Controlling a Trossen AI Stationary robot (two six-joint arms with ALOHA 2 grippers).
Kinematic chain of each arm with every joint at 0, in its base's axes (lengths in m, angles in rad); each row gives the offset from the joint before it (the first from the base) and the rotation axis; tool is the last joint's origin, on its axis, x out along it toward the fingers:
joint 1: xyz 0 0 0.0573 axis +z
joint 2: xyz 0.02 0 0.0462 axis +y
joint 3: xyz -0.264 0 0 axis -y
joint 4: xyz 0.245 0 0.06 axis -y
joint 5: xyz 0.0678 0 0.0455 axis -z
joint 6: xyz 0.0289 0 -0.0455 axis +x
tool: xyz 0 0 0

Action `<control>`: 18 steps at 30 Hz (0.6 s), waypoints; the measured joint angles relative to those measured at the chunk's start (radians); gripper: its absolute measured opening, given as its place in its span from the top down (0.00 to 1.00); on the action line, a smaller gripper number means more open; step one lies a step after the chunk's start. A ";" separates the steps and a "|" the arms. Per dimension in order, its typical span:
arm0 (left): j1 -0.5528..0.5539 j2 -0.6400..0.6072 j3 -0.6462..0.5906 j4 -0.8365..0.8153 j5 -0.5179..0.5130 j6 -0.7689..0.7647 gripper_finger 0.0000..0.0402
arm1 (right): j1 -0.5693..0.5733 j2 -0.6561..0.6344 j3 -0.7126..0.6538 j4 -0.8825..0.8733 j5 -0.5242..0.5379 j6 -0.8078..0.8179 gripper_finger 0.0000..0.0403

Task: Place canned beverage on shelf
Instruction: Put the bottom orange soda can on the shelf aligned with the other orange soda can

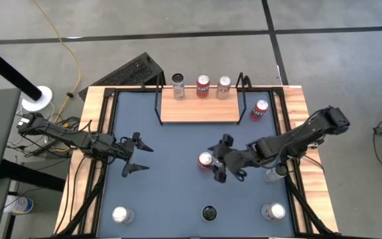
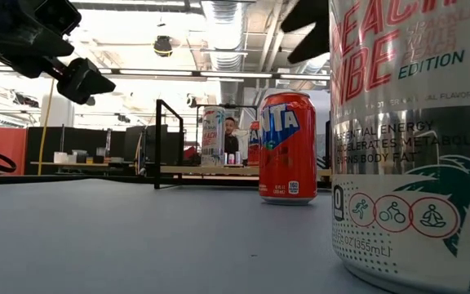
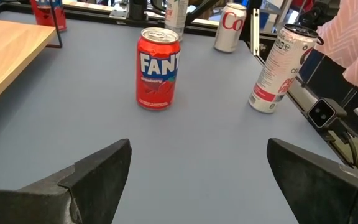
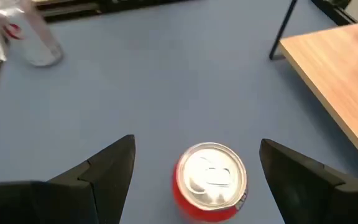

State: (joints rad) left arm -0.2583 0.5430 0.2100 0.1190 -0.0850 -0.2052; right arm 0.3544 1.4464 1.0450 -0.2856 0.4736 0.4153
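High view shows the red can [image 1: 205, 160] standing upright on the blue worktop [image 1: 171, 192], just beside the right gripper [image 1: 225, 162], on the side of that gripper that faces the left arm. The right gripper has its jaws wide apart and holds nothing. In the right wrist view the silver lid of the can [image 4: 211, 174] sits almost midway between the two dark fingers [image 4: 98, 171], a little ahead of them and lower, so the jaws look down on it from above. The long axis of the can is vertical, and the jaws open across it, which fits a grasp on the can's round wall once the gripper goes lower. I cannot tell surely how high the fingertips are above the lid, because the view from table height shows only a dark part of the arm over the can.

The left gripper [image 1: 135, 154] waits well apart from the can, jaws also wide apart and empty; from its own camera the can [image 3: 158, 70] stands far ahead of the fingers. So the right arm is clearly the nearer one.

The shelf [image 1: 199, 109] lies beyond the can, past the right jaws and away from the arm's base, and already carries three cans [image 1: 201, 86] along its far edge; its near part is bare wood.
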 joint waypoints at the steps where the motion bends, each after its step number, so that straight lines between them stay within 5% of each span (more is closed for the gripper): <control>1: 0.000 0.000 0.000 0.000 -0.001 0.000 0.09 | -0.005 0.014 -0.003 0.002 0.000 -0.002 0.18; 5: 0.000 0.000 0.000 0.001 -0.002 -0.003 0.09 | -0.020 0.074 -0.004 0.019 0.016 0.011 0.18; 12: 0.000 0.000 0.000 -0.004 -0.008 -0.010 0.09 | -0.010 0.126 -0.003 0.027 0.197 0.102 0.18; 18: 0.000 0.000 0.000 -0.015 -0.008 -0.009 0.09 | 0.014 0.127 -0.003 0.026 0.207 0.200 0.18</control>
State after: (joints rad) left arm -0.2584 0.5434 0.2096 0.1036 -0.0933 -0.2141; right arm 0.3686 1.5737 1.0420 -0.2599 0.6808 0.6152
